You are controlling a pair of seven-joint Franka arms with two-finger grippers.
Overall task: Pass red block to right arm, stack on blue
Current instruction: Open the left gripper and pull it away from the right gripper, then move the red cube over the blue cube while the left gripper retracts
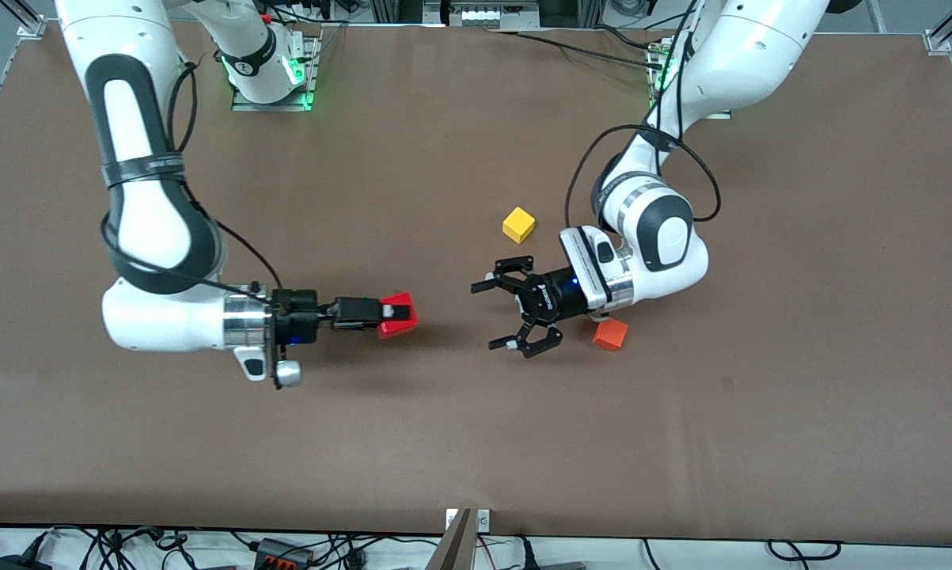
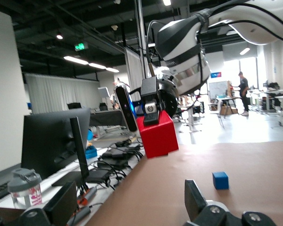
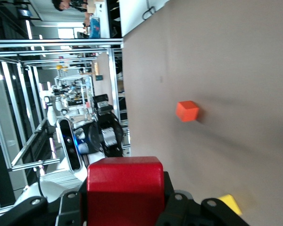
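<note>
so, from the front, my right gripper point(image 1: 396, 315) is clamped on the red block point(image 1: 399, 314), held up over the bare middle of the table point(image 1: 460, 443). my left gripper point(image 1: 501, 314) hangs spread wide and holding nothing, facing the red block with a clear gap between them. an orange cube point(image 1: 610, 334) sits on the table just beside my left wrist, and a yellow cube point(image 1: 518, 224) lies farther from the front camera than my left gripper.

from my left wrist, the red block point(image 2: 157, 134) shows pinched at the tip of the right gripper point(image 2: 152, 117), and the blue cube point(image 2: 220, 180) rests alone on the table.

from my right wrist, the red block point(image 3: 125, 188) fills the grip, with the orange cube point(image 3: 187, 111) on the table apart from it.
</note>
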